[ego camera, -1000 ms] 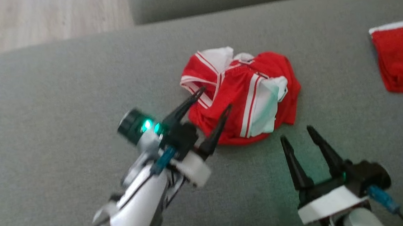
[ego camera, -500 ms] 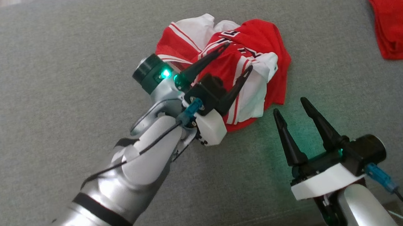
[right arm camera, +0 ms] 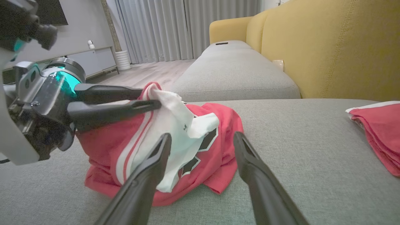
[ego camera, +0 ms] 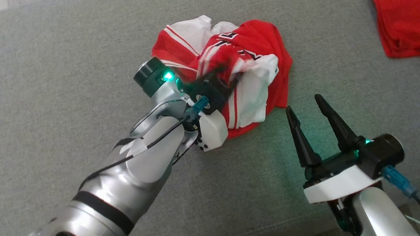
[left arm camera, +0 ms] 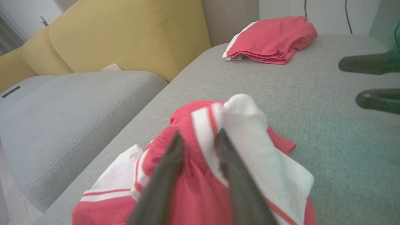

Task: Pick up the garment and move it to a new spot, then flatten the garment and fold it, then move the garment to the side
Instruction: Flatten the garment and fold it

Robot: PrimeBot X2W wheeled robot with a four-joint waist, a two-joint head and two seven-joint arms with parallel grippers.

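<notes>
**Figure: First grasp being made, garment not yet moved**

The red-and-white garment (ego camera: 251, 73) lies crumpled in a heap on the grey sofa cushion (ego camera: 60, 69), with most of its cloth resting on the cushion. The left claw (right arm camera: 151, 99) reaches into the heap from the garment's near-left side. It is closing on a red-and-white striped fold at the garment's top, and the fold is drawn up into a small peak between the two dark fingers. The right claw (ego camera: 303, 102) stands just beside the garment's near-right edge, fingers apart and holding nothing.

Judged from this, only the opening grasp is being made. Carrying the garment to a new spot, flattening it, folding it and setting it aside all appear to remain.

A second red piece of clothing (ego camera: 408, 16), folded, lies on the same cushion, well apart from the garment on its far-right side. The cushion itself is an even, woven grey. Beyond the garment another grey seat (right arm camera: 234, 72) adjoins a yellow sofa back (right arm camera: 328, 47). Farther off are a pale wooden floor (right arm camera: 147, 70), long grey curtains (right arm camera: 187, 28) and a low cabinet (right arm camera: 93, 61)
</notes>
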